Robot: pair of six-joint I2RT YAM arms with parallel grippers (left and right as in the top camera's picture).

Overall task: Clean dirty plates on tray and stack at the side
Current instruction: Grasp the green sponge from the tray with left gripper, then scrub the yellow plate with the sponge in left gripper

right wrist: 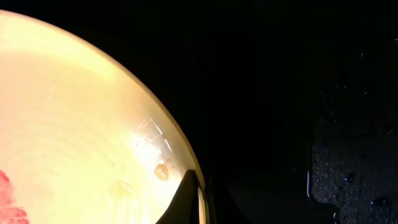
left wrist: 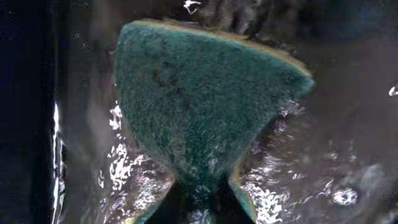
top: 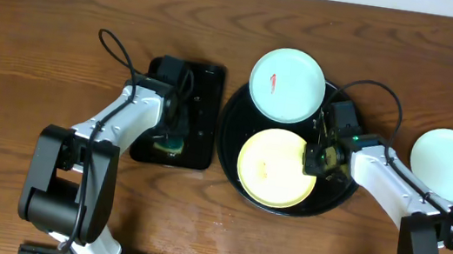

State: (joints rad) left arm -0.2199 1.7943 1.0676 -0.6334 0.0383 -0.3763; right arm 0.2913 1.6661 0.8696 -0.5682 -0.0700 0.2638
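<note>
A pale yellow plate [top: 274,168] lies in the round black tray [top: 230,136]. My right gripper [top: 317,156] is shut on its right rim; in the right wrist view the fingers [right wrist: 186,199] pinch the rim of the yellow plate [right wrist: 81,124], which carries a red smear at the lower left. A mint-white plate [top: 287,85] with a red smear rests on the tray's far rim. Another mint-white plate [top: 449,165] sits on the table at the right. My left gripper [left wrist: 202,208] is shut on a green sponge [left wrist: 199,99] over the rectangular tray.
The small rectangular black tray [top: 203,115] sits left of the round tray, and its wet surface [left wrist: 336,124] shows under the sponge. The sponge [top: 170,144] is at that tray's near end. Bare wooden table surrounds both trays.
</note>
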